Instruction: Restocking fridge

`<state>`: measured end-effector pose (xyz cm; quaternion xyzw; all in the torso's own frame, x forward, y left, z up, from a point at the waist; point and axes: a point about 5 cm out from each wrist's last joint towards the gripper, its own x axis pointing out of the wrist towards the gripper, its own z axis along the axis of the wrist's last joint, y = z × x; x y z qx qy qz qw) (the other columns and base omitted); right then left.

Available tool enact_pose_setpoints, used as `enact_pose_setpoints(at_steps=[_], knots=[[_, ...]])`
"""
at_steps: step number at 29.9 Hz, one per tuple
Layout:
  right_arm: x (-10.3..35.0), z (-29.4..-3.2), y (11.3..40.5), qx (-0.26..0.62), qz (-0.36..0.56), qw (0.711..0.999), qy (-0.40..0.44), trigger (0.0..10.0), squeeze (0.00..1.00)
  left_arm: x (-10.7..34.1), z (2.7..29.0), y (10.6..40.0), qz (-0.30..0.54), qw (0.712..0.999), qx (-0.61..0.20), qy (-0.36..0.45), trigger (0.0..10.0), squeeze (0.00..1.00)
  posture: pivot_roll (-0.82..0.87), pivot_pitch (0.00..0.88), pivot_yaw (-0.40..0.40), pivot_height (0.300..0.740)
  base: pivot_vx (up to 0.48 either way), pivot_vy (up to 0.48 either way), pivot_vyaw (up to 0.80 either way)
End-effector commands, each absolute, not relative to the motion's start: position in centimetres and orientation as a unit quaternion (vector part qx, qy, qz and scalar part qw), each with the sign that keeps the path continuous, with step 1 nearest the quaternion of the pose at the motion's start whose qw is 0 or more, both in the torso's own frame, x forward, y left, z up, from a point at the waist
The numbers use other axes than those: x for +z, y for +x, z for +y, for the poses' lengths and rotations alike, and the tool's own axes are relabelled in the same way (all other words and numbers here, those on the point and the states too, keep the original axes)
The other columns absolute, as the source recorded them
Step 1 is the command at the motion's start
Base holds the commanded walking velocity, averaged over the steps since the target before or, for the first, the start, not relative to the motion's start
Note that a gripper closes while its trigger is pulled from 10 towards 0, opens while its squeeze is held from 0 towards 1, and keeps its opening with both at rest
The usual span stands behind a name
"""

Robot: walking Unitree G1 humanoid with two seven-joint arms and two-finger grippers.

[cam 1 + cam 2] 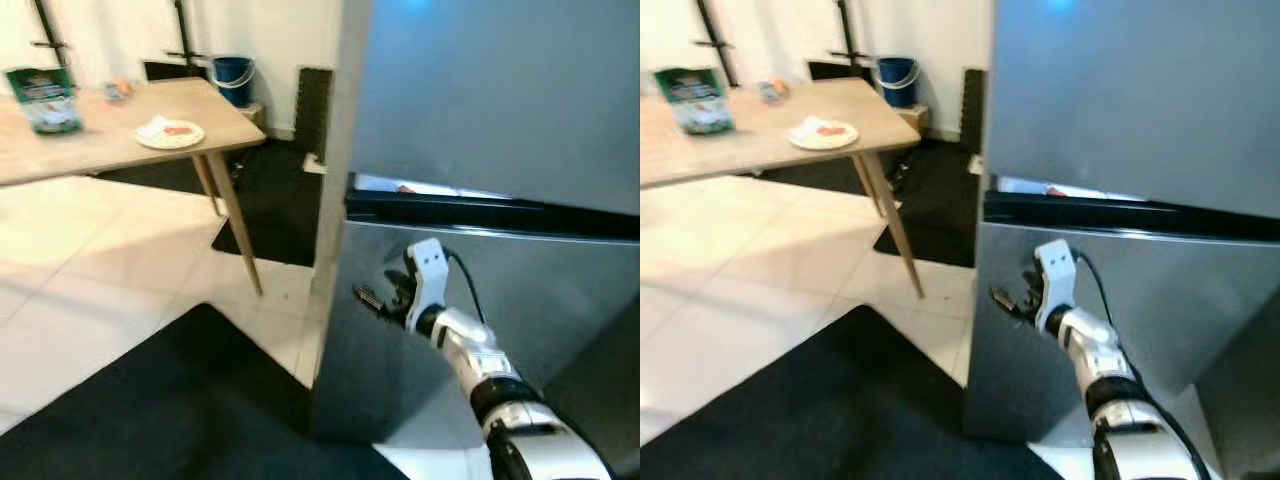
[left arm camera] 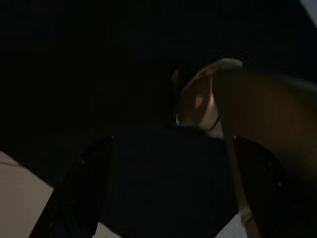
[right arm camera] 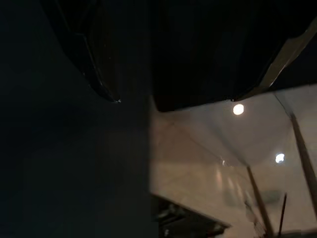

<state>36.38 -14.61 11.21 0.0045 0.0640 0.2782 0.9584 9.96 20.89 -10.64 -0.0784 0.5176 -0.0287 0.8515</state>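
Observation:
A tall grey fridge (image 1: 500, 100) fills the right side, with a dark seam (image 1: 480, 212) between its upper and lower doors. Just under the upper door a thin bright strip (image 1: 420, 186) with a red spot shows. My right gripper (image 1: 376, 296) is held out at the left edge of the lower door (image 1: 560, 290), close to its surface. It is open, and in the right wrist view its fingers (image 3: 101, 74) stand apart with nothing between them. My left gripper (image 2: 168, 198) hangs idle in the shade, with its dark fingers (image 2: 79, 188) spread over the floor.
A wooden table (image 1: 110, 145) stands at the left with a green bag (image 1: 42, 98) and a plate of food (image 1: 170, 134). A blue bucket (image 1: 232, 74) sits by the back wall. A black mat (image 1: 160, 410) covers the tiled floor in front of the fridge.

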Motion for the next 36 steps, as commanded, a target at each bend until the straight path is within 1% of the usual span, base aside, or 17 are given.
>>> enact_pose_setpoints(at_steps=[1,10,17,19,21,22,24,25,26,27,28,29,30,32,33,35,36], knots=[[11.7,-14.9,36.9,0.260,0.068,0.963,-0.031,10.0,0.00,-11.0,19.7,9.1,0.529,0.843,-0.044,-0.085,10.0,0.00,-0.04,0.022,-0.078,0.740,0.000,0.000,0.64],[13.4,-15.5,38.5,0.209,0.062,0.969,-0.119,10.0,0.00,-11.0,19.7,9.0,0.528,0.844,-0.039,-0.085,10.0,0.00,-0.02,0.032,-0.090,0.740,0.000,0.000,0.61],[14.4,-15.7,39.2,0.189,0.069,0.965,-0.168,10.0,0.00,-11.1,19.9,8.6,0.530,0.843,-0.035,-0.086,10.0,0.00,-0.01,0.050,-0.095,0.740,0.000,0.000,0.00],[14.2,-15.1,39.0,0.241,0.081,0.959,-0.124,10.0,0.00,-11.2,20.0,8.2,0.533,0.841,-0.034,-0.086,10.0,0.00,-0.01,0.055,-0.094,0.740,0.000,0.000,0.00],[14.0,-14.3,38.3,0.327,0.081,0.939,-0.070,10.0,0.00,-11.2,20.0,7.9,0.536,0.839,-0.034,-0.086,10.0,0.00,-0.01,0.059,-0.092,0.740,0.000,0.000,0.00],[14.0,-14.3,38.3,0.327,0.081,0.939,-0.070,10.0,0.00,-11.2,20.0,7.9,0.536,0.839,-0.034,-0.086,10.0,0.00,-0.01,0.059,-0.092,0.740,0.000,0.000,0.00],[13.9,-14.2,37.9,0.364,0.080,0.926,-0.056,10.0,0.00,-11.2,20.0,7.8,0.537,0.838,-0.035,-0.086,10.0,0.00,-0.02,0.060,-0.091,0.740,0.000,0.000,0.00],[13.7,-14.3,37.6,0.389,0.079,0.916,-0.051,9.3,0.00,-11.3,19.9,7.7,0.538,0.838,-0.036,-0.086,10.0,0.00,-0.02,0.061,-0.090,0.740,0.000,0.000,0.00],[13.4,-14.6,37.3,0.405,0.083,0.909,-0.052,4.0,0.00,-11.3,19.9,7.7,0.539,0.837,-0.036,-0.086,10.0,0.00,-0.02,0.061,-0.089,0.740,0.000,0.000,0.00],[13.4,-14.6,37.3,0.405,0.083,0.909,-0.052,4.0,0.00,-11.3,19.9,7.7,0.539,0.837,-0.036,-0.086,10.0,0.00,-0.02,0.061,-0.089,0.740,0.000,0.000,0.00],[13.1,-15.1,37.0,0.413,0.094,0.904,-0.059,0.0,0.00,-11.3,19.9,7.7,0.539,0.837,-0.037,-0.086,10.0,0.00,-0.02,0.060,-0.089,0.740,0.000,0.000,0.00],[12.5,-15.6,36.7,0.424,0.112,0.895,-0.080,0.0,0.00,-11.3,19.9,7.8,0.539,0.837,-0.037,-0.086,10.0,0.00,-0.02,0.060,-0.088,0.740,0.000,0.000,0.00],[12.5,-15.6,36.7,0.424,0.112,0.895,-0.080,0.0,0.00,-11.3,19.9,7.8,0.539,0.837,-0.037,-0.086,10.0,0.00,-0.02,0.060,-0.088,0.740,0.000,0.000,0.00],[11.4,-16.6,36.2,0.421,0.156,0.884,-0.131,0.0,0.00,-11.2,19.9,7.9,0.538,0.837,-0.038,-0.087,10.0,0.00,-0.03,0.060,-0.086,0.740,0.000,0.000,0.00],[11.1,-17.2,36.3,0.400,0.172,0.886,-0.157,0.0,0.00,-11.2,19.9,7.9,0.538,0.838,-0.040,-0.087,10.0,0.00,-0.03,0.062,-0.084,0.740,0.000,0.000,0.00],[11.0,-17.6,36.3,0.386,0.180,0.889,-0.170,0.0,0.00,-11.2,19.8,7.9,0.538,0.838,-0.040,-0.087,10.0,0.00,-0.03,0.062,-0.084,0.740,0.000,0.000,0.00],[11.0,-18.3,36.5,0.360,0.191,0.889,-0.210,0.0,0.00,-11.2,19.8,8.0,0.538,0.838,-0.041,-0.087,10.0,0.00,-0.03,0.061,-0.084,0.740,0.000,0.000,0.00]])
